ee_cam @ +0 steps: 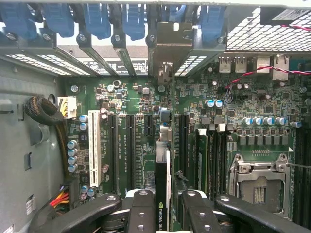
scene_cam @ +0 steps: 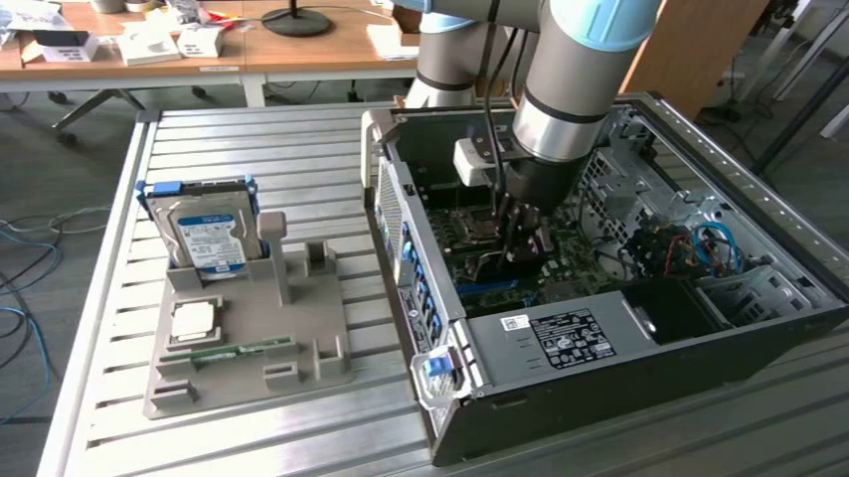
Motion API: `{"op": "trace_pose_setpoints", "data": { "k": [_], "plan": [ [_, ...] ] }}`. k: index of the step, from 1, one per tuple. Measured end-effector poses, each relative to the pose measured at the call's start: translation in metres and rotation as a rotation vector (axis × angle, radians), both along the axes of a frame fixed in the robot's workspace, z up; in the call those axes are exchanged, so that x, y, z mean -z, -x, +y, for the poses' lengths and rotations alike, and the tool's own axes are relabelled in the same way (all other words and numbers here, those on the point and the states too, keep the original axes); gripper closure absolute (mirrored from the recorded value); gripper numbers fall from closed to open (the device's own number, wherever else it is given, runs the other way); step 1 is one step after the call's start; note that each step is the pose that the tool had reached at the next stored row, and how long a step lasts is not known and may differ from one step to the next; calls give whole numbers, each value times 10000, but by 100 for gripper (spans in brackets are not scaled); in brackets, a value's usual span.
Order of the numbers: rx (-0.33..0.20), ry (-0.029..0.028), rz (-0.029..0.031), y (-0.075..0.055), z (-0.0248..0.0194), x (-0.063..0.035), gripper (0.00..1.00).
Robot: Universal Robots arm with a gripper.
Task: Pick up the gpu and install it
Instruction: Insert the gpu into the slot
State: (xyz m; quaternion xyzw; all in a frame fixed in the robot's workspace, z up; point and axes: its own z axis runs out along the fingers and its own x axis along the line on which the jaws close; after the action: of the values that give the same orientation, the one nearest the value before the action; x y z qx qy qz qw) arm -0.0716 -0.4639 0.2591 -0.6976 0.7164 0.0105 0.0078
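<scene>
the robot's jaws clamp the gpu (ee_cam: 162, 189), a thin dark card held edge-on above the green motherboard (ee_cam: 141, 104) inside the open computer case (scene_cam: 558, 383). on the counter (scene_cam: 265, 134) beside it, a grey holder (scene_cam: 246, 333) carries a hard drive (scene_cam: 206, 234).

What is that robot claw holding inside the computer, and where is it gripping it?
The gripper holds the gpu edge-on, its fingers pinching the card's top edge above the motherboard.

black gpu (ee_cam: 161, 189), green motherboard (ee_cam: 141, 121), blue slot latches (ee_cam: 97, 19), grey tray (scene_cam: 253, 328), blue-white labelled hard drive (scene_cam: 206, 238).
</scene>
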Motion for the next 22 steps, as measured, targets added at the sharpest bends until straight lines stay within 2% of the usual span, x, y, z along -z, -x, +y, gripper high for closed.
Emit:
{"op": "trace_pose_setpoints", "data": {
  "k": [22],
  "plan": [
    [0,-1,-1,26,10,9,74]
  ]
}}
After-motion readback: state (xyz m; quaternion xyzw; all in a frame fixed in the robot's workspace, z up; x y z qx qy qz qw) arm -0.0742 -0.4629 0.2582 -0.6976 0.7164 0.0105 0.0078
